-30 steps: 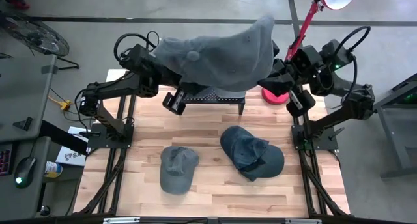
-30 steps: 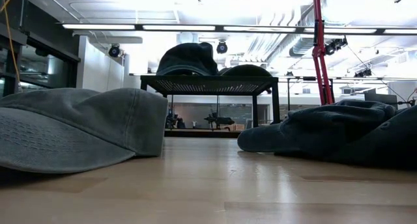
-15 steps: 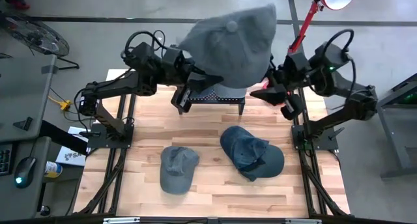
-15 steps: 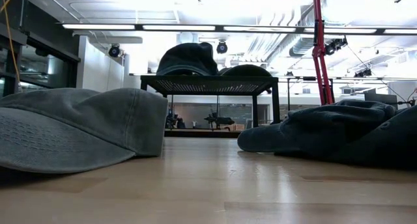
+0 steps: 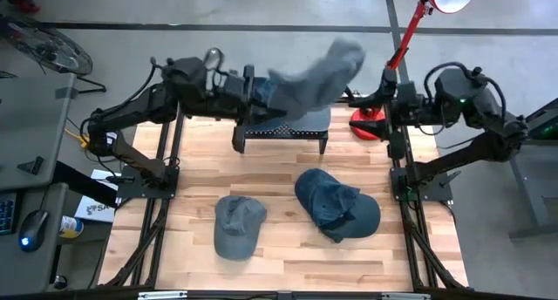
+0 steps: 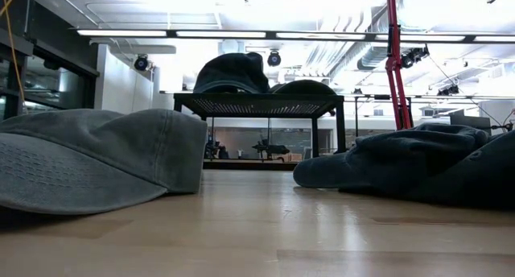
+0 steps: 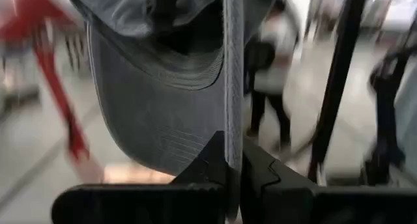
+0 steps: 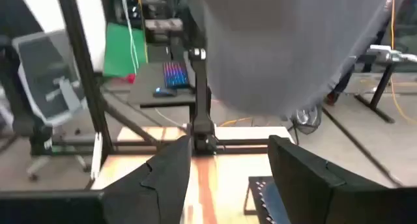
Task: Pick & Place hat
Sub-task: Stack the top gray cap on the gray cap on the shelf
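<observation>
A grey hat (image 5: 309,69) is raised over the black stand (image 5: 261,132) at the table's far edge, with my left gripper (image 5: 260,95) shut on it. In the left wrist view I see the underside of its brim (image 7: 156,120). My right gripper (image 5: 368,98) stands open just to the right of the hat and touches nothing; in the right wrist view the hat (image 8: 287,48) hangs ahead of its spread fingers (image 8: 228,178). Two dark hats (image 6: 233,72) (image 6: 302,86) rest on the stand's top. My left gripper pinches the edge of the grey hat's crown (image 7: 232,129) between its two fingers; the crown shows edge-on as a thin strip in the gap. The fingers come level from the table's left side. The hat is lifted clear above the stand, held by this gripper alone.
A light grey cap (image 5: 237,226) and a dark blue cap (image 5: 336,204) lie on the wooden table top in its near half. A red lamp base (image 5: 366,127) with its red pole (image 5: 403,30) stands at the far right, beside my right gripper.
My right gripper has opened, let go of the grey hat and drawn back toward the table's right edge. The hat, before spread wide between both grippers, now hangs from my left gripper alone and looks smaller and bunched. My left gripper has come down lower.
</observation>
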Controlling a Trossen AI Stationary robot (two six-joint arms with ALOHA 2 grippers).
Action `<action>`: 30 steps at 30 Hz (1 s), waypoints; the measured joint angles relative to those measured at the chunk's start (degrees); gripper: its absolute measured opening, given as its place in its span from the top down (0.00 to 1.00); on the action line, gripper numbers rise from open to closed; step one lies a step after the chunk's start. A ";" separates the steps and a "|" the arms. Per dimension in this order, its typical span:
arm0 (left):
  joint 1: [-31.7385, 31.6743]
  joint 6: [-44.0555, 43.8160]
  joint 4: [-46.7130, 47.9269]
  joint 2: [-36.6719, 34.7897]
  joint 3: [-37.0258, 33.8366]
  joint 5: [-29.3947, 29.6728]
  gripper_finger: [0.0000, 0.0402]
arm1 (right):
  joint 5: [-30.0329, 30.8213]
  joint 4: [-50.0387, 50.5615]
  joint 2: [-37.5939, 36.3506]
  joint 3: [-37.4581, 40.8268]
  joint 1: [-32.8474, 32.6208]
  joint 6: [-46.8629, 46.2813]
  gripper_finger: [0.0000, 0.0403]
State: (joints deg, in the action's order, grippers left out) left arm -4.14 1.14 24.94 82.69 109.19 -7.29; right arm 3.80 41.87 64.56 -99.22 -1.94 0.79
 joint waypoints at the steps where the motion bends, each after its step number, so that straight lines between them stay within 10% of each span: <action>1: 0.00 -0.01 3.13 -0.12 -0.02 0.79 0.99 | 0.02 0.43 -0.21 -0.04 -0.18 1.08 0.51; 15: 0.00 -2.98 25.85 -0.03 -0.02 10.43 0.99 | 15.09 12.81 -0.03 -0.02 -2.79 14.60 0.51; 30: 0.02 -3.14 26.69 -0.03 -0.13 12.84 0.99 | 25.91 6.86 5.40 0.02 -1.09 28.39 0.51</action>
State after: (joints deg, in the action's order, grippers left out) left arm -4.12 -2.00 51.64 82.65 109.06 5.55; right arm 29.70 48.73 69.97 -99.20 -3.04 29.17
